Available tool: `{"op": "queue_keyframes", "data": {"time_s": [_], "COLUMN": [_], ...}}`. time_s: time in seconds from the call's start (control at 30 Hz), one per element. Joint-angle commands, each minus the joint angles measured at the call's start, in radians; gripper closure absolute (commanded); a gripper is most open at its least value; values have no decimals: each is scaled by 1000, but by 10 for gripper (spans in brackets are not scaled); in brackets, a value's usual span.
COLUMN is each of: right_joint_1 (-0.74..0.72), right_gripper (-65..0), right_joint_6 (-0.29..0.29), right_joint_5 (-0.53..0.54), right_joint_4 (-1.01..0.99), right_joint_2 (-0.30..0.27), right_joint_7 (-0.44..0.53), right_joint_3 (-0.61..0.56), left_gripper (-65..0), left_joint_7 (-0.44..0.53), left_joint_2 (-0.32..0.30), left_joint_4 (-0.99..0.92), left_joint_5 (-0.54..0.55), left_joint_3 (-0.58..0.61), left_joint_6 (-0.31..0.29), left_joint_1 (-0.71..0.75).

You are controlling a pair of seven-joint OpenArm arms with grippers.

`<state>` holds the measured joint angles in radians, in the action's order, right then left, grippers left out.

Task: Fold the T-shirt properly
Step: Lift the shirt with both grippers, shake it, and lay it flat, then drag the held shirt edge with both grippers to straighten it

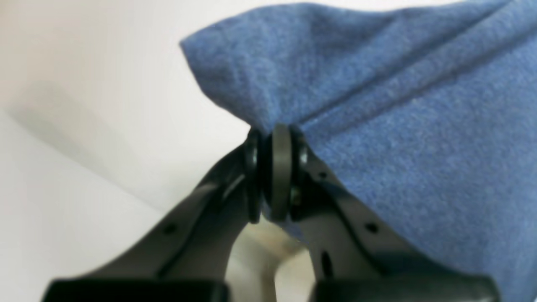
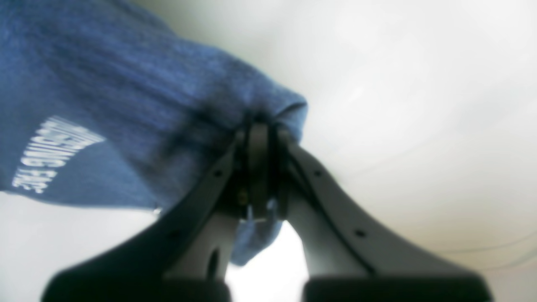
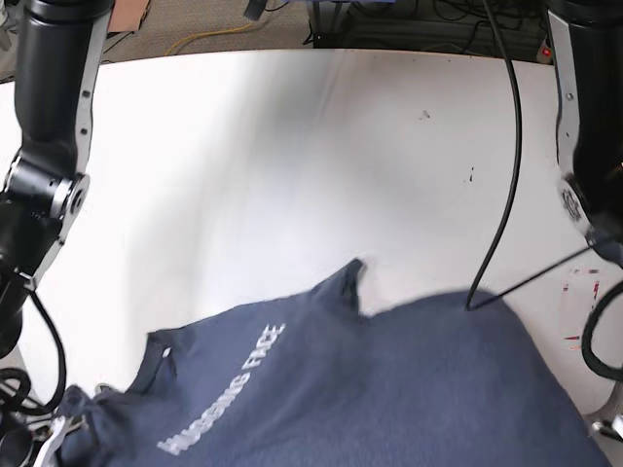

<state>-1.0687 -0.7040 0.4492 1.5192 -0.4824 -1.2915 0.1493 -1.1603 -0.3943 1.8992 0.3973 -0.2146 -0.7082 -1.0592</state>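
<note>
Item: T-shirt [image 3: 389, 389], dark navy-blue heathered knit, short-sleeved, with white block lettering [image 3: 224, 404] running diagonally across one face.

Location: held up in the air between the two grippers, above the white tabletop [image 3: 292, 165] in the base view, with a peak of cloth standing up near its middle. The far half of the tabletop is bare, with a black cable [image 3: 511, 146] hanging in the air in front of it.

Holders: left gripper [image 1: 277, 167], jaws pressed together on a pinched edge of cloth, a seam or hem ridge running away from the pinch. Right gripper [image 2: 260, 167], jaws likewise clamped on a gathered fold, with a small tail of fabric hanging below them; the lettering shows to one side in that wrist view.

Handling, by judgement: light, soft and wholly limp. It drapes and creases from each pinch point and will not keep a shape unsupported. Matte knit surface, unlikely to slip from closed jaws. Not fragile, though stretchable if the arms pull apart hard.

Recommended hold: hems, seams or corners, where doubled cloth gives the jaws more to bite. Matched points on opposite sides should keep the fold line straight.

Visibility note: which corners are currently held cannot be told.
</note>
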Motion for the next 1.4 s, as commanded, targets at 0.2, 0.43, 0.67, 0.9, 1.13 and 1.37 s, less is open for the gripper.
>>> {"op": "queue_keyframes", "data": {"time_s": [0.2,0.43,0.67,0.9,1.13,1.37], "right_joint_1": [14,322,663,931,1135,1304], "right_gripper": [0,0,0,0,0,0], "right_joint_6": [6,6,6,6,6,6], "right_joint_5": [-30,-30,-30,-30,4,181], "right_joint_4": [77,269,399,467,467,464], "right_joint_2": [-42,-29,75,204,294,311], "right_joint_7": [-36,-36,-36,-36,-36,-30], "right_joint_3": [5,71,172,258,339,358], "left_gripper": [0,0,0,0,0,0], "left_joint_7": [-11,-37,-37,-34,-31,-19], "left_joint_2": [-56,-48,-38,-10,-10,-10], "left_joint_4": [-17,75,96,99,99,90], "left_joint_5": [-25,-25,-24,-24,-24,-31], "left_joint_3": [20,-39,-88,-184,-288,-329], "left_joint_6": [10,10,10,10,10,10], "left_joint_1": [-2,273,598,936,1177,1327]}}
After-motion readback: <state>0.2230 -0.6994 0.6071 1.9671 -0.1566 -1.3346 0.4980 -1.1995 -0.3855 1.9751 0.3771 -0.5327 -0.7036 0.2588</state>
